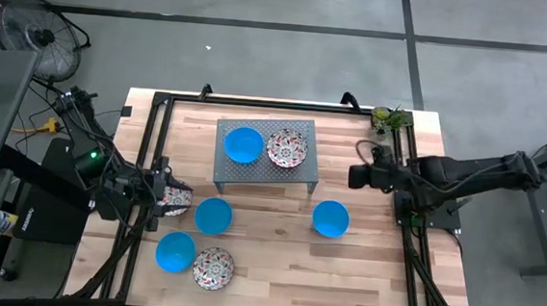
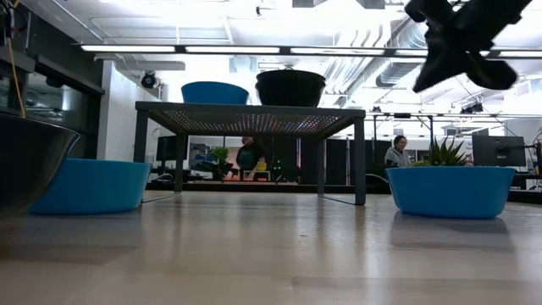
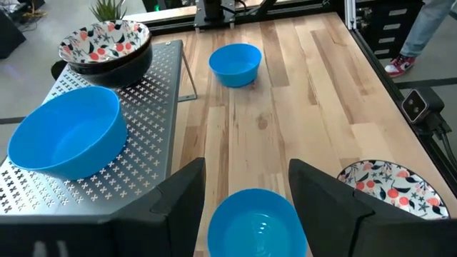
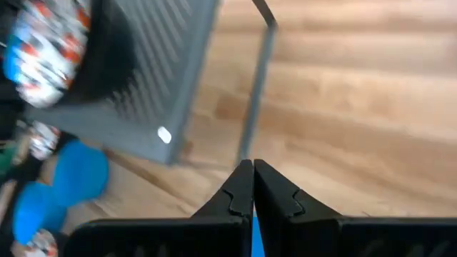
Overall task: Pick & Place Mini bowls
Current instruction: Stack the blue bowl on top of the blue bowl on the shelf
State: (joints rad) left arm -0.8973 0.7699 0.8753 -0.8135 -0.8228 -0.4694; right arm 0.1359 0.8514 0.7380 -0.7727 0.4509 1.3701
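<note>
A: Seen from overhead, the slatted wooden table is filling mid-frame, the grey perforated stand sitting at its upper centre with one glossy blue bowl and one floral bowl on top.

B: And the low view is showing a blue bowl and a dark one up there; the pattern is hiding.

A: Five more mini bowls are lying on the wood: blue ones right of centre and lower left, floral ones lower left.

B: The left gripper, at left, is half open over a floral bowl; the right gripper, right of the stand, is pinching empty.
</note>
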